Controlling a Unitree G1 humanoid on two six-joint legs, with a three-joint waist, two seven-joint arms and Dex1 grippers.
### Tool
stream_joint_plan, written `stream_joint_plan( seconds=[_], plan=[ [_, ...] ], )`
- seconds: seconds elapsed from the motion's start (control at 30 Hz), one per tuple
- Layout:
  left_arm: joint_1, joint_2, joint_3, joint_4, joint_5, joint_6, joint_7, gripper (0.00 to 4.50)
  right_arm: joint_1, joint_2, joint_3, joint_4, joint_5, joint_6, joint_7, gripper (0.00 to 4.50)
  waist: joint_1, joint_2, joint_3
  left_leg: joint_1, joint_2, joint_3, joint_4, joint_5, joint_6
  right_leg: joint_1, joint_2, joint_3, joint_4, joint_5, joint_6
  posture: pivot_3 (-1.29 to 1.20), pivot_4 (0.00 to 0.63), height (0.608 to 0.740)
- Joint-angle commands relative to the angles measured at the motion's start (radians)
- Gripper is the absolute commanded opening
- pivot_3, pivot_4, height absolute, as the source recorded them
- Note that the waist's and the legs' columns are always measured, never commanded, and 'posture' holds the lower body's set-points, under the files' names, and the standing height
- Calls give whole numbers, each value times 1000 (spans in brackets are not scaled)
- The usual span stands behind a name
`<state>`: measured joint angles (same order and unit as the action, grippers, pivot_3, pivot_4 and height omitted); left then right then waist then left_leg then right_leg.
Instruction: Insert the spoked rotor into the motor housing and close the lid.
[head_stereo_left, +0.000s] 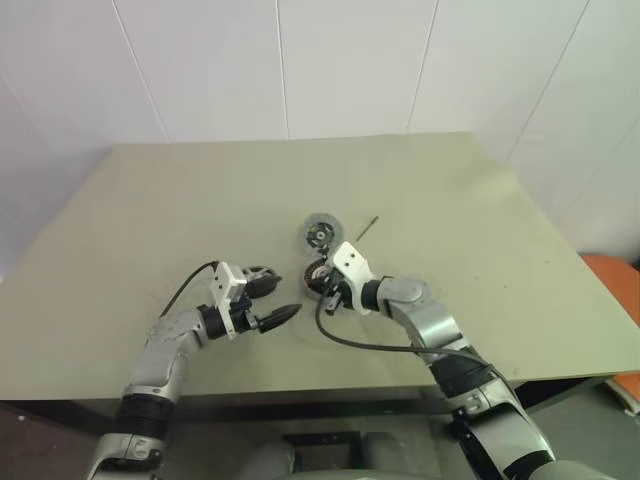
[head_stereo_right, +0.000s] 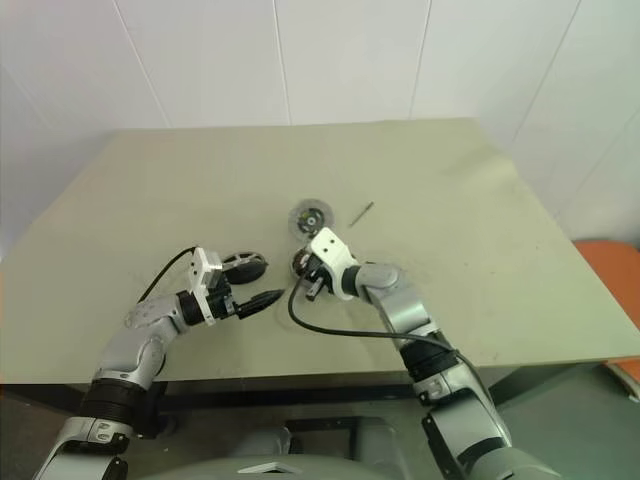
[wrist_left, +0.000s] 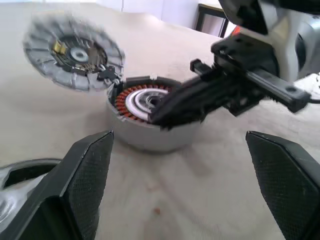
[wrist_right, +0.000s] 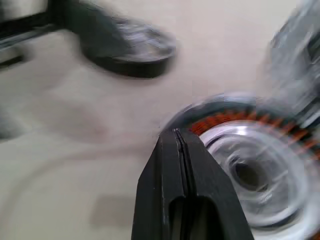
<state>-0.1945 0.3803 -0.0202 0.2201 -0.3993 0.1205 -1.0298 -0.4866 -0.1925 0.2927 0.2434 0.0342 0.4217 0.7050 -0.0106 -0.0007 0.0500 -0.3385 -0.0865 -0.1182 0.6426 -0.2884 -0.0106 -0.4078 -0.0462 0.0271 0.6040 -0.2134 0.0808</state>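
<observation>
Right gripper (wrist_left: 165, 112) clenched on nothing, tips over the rim of the motor housing (wrist_left: 150, 120) at mid-bench; left gripper (head_stereo_left: 275, 298) released, empty, near the spoked rotor. Spoked rotor (head_stereo_left: 319, 234) lying left of the housing, not yet inserted. Risk of shoving the housing or scraping the copper winding with shut fingers, leaving the rotor harder to seat.

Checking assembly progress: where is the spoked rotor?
In the left eye view the spoked rotor lies on the table's middle, uninserted, to the left of the motor housing.
</observation>
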Motion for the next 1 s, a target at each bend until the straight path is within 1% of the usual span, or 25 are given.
stream_joint_plan(
  seconds=[0.03, 0.13, 0.2, 0.27, 0.33, 0.43, 0.57, 0.67, 0.8, 0.9, 0.97, 1.0],
  plan=[
    [-19, 1, 2, -6, 10, -19, -3, 4500, -40, 30, -71, 44, 16, -53, -78, 26, 1, 0, 0, 0, 0, 0, 1, 0, 0, 0, 0, 0, 1, 0, 0, 0, 0, 740],
    [-23, -1, 5, -4, 9, -20, -2, 4500, -54, 64, -123, 57, 70, -77, -91, 26, 1, 0, 0, -1, -1, 0, 5, 0, 0, 0, 0, 0, 4, 0, 0, 0, 0, 740],
    [-23, -5, 14, -14, -3, -16, -1, 4500, -52, 78, -146, 30, 127, -62, -53, 26, 1, 0, 0, 0, -2, 0, 6, 0, 0, 0, -1, 1, 6, -1, 0, 0, 0, 740],
    [-15, -1, 29, -49, -34, 10, -6, 4500, -36, 66, -134, -34, 181, -38, 32, 26, -1, 0, 0, 0, -1, 0, 7, 0, 0, 0, -1, 1, 7, -2, 1, 0, 0, 740],
    [2, 13, 46, -87, -67, 42, -12, 4500, -24, 36, -113, -76, 201, -33, 101, 26, -4, 0, 0, 0, -1, 0, 6, 0, 0, -1, 0, 0, 8, -2, 3, 0, 0, 740],
    [42, 39, 71, -147, -115, 99, -19, 4500, -21, -15, -90, -90, 192, -43, 161, 26, -7, 1, 0, 0, 0, 0, 5, 0, 0, -2, 0, 1, 8, -2, 3, 0, 0, 740],
    [160, 69, 134, -258, -216, 210, 0, 4500, -12, -97, -63, -139, 201, -43, 262, 26, -5, 1, 1, -1, 0, 1, 5, 0, 0, -2, -1, 1, 8, -1, 0, 0, 0, 740],
    [265, 71, 225, -341, -355, 360, 75, 4500, -2, -165, -47, -193, 201, -37, 323, 26, -3, 1, 1, -1, 0, 1, 5, 0, 0, -2, -1, 1, 7, -4, 1, 0, 0, 740],
    [366, 72, 319, -367, -463, 512, 189, 4500, 10, -228, -43, -246, 201, -32, 362, 26, -1, 1, 2, 0, 0, 0, 5, 0, 0, -1, -1, 1, 8, -5, 1, 0, 0, 740],
    [366, 44, 397, -347, -539, 596, 322, 4500, 14, -257, -50, -272, 203, -28, 369, 26, 1, 0, 3, 0, 2, 0, 6, -1, -1, 0, -1, 0, 7, -6, 1, 0, 0, 740],
    [329, 23, 420, -309, -550, 648, 427, 4500, 15, -267, -54, -283, 208, -23, 370, 26, 3, 0, 3, 0, 2, 1, 6, -1, -2, 0, -1, -1, 7, -6, 1, 0, 0, 740],
    [293, 12, 428, -272, -570, 705, 493, 4500, 14, -271, -56, -287, 210, -21, 371, 26, 5, 0, 3, 0, 2, 1, 6, -1, -2, 1, -1, -1, 6, -6, 1, 0, 0, 740]
  ],
)
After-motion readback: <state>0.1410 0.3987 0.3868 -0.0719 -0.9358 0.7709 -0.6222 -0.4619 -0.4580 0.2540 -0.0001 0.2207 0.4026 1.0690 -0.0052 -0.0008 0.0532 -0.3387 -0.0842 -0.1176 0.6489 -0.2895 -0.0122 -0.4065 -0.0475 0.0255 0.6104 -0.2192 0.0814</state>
